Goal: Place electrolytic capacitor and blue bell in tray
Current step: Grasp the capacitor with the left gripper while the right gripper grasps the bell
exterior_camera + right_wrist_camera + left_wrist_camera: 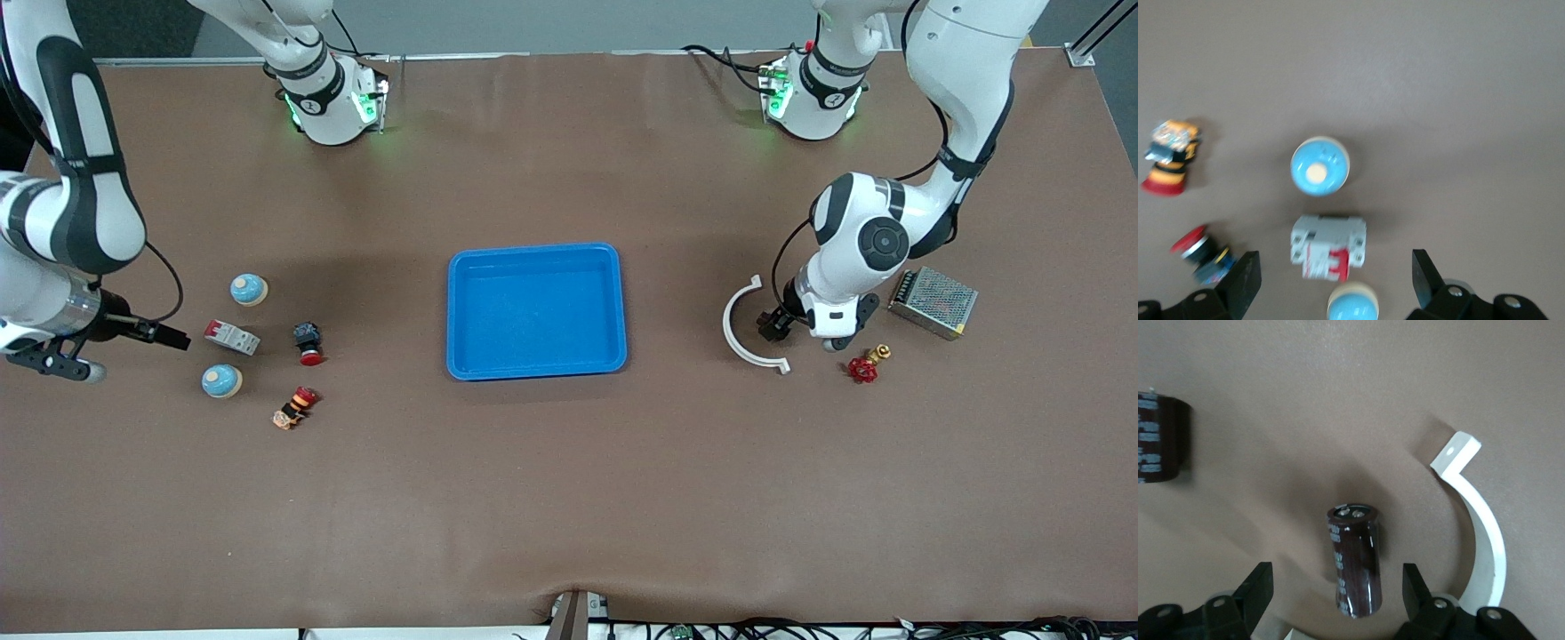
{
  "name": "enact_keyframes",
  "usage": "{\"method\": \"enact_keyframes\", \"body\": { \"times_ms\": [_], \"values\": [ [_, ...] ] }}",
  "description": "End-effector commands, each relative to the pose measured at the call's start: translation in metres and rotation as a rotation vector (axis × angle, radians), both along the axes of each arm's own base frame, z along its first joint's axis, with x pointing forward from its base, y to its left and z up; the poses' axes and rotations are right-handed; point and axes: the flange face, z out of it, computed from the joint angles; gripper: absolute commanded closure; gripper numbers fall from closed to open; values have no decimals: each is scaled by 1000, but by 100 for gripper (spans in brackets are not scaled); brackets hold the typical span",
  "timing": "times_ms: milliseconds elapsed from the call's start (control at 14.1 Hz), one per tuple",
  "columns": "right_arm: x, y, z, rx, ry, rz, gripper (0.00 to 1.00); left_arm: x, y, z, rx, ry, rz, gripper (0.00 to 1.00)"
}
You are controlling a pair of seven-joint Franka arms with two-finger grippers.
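Worktop point(569, 498): brown, bare around blue tray point(533, 311).
Left gripper point(1338, 590): fingers apart, electrolytic capacitor point(1355, 563) between, lower end visible.
Right gripper point(1331, 280): fingers apart over circuit breaker point(1328, 247).

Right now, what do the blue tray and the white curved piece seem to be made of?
The tray looks like glossy moulded plastic: even bright blue, rounded corners, soft shine. The curved piece seems matte white plastic, perhaps painted metal: flat band, drilled end tab.

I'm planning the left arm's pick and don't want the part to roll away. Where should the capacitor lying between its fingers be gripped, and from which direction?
Grip the electrolytic capacitor across the middle of its dark cylindrical body, coming straight down from above. It lies on its side, lengthwise between the left gripper fingers, so they would likely close on its curved sides, clear of the white curved bracket beside it.
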Motion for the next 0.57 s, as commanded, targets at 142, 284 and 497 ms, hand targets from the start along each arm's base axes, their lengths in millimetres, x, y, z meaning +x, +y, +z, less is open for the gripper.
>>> {"method": "enact_keyframes", "body": {
  "times_ms": [142,284,497],
  "values": [
    [27,-2,-45,22,21,2,0,3,-2,-8,-9,-9,14,55],
    [27,3,-73,56,28,-24,0,3,-2,-8,-10,-11,13,75],
    [34,11,-108,39,-10,-11,0,12,-6,25,-8,-70,0,100]
  ]
}}
